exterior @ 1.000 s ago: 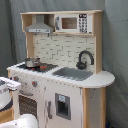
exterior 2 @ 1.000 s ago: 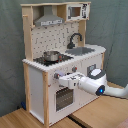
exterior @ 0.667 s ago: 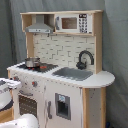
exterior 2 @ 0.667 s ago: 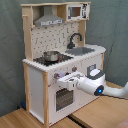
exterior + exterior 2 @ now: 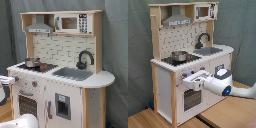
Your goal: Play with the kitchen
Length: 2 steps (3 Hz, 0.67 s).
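The kitchen (image 5: 190, 55) fills most of both exterior views: a tall white and pale-wood toy standing upright on a wooden floor (image 5: 223, 115), its long axis vertical, with a grey curtain behind it. In the first exterior view its front faces the lower left of the frame; in the second exterior view it faces the lower right, toward the arm. Along the top sit a grey hood (image 5: 40, 25) and a small microwave (image 5: 72, 22), and below them a pale tiled back panel. On the worktop, a sink (image 5: 72, 73) with a black faucet (image 5: 85, 59) lies beside a stove holding a small metal pot (image 5: 179, 55). The oven door (image 5: 190, 97) below the stove looks shut, and so does the cupboard door (image 5: 62, 105) beside it. The robot arm (image 5: 223, 86) reaches in from the lower right of the second exterior view, and its gripper (image 5: 192, 81) sits just in front of the knob panel, above the oven door (I cannot tell whether it is open or closed, or whether it touches anything). As a judgement, the play is at an early stage: the pot sits on the stove, the doors are closed, and the knobs (image 5: 34, 83), faucet and doors are all left to try.
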Motion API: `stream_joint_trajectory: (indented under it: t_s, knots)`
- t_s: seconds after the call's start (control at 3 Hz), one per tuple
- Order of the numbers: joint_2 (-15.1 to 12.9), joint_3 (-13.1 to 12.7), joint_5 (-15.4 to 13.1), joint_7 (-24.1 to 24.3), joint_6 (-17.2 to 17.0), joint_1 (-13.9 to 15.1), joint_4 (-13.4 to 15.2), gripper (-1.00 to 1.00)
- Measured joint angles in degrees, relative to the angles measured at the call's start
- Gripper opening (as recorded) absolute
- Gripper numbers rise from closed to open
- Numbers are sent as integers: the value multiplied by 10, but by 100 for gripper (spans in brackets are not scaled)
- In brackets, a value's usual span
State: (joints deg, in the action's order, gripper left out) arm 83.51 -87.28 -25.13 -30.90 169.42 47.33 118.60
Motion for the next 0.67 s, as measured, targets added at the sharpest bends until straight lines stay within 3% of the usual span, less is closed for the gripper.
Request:
stream_joint_trajectory:
  t_s: [0.33,0.67]
  knots:
    - [-7,21,12,1,-45,-28,0,100]
    - [-15,50,54,1,-77,-33,0,100]
